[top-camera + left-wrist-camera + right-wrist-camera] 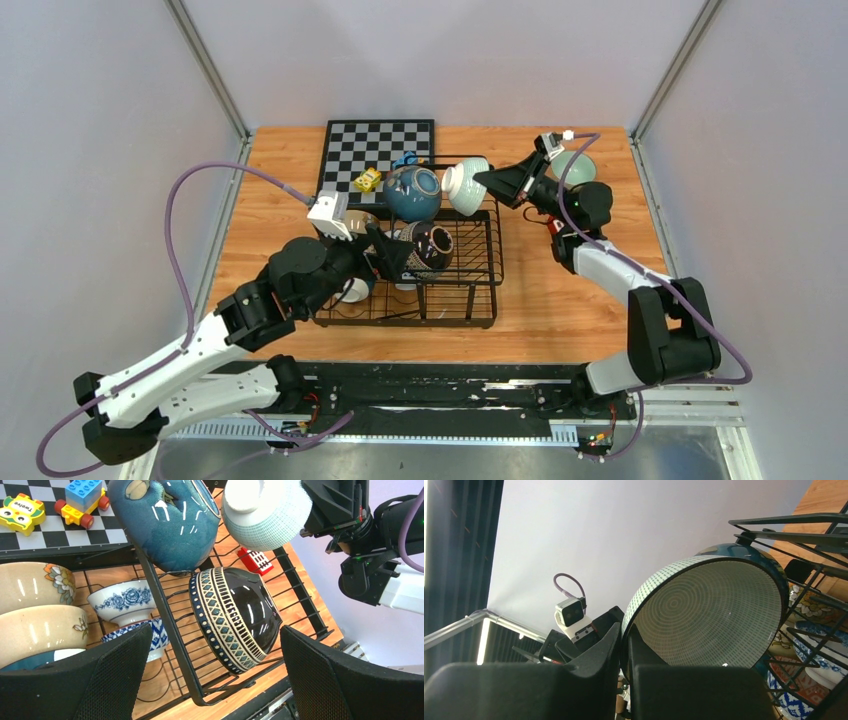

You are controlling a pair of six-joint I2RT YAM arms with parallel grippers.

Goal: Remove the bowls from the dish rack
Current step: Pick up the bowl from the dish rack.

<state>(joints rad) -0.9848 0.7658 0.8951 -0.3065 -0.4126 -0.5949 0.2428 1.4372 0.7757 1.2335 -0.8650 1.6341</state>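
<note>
Our right gripper [487,181] clamps the white bowl [463,187] at the far edge of the dish rack [470,292]. Our left gripper [215,632] gapes over the dark bowl [235,615] inside it.

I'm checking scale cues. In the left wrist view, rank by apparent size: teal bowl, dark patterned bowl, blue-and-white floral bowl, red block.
Largest: teal bowl and dark patterned bowl, too alike to rank; the teal one is cropped.
Then: blue-and-white floral bowl.
Smallest: red block.
</note>
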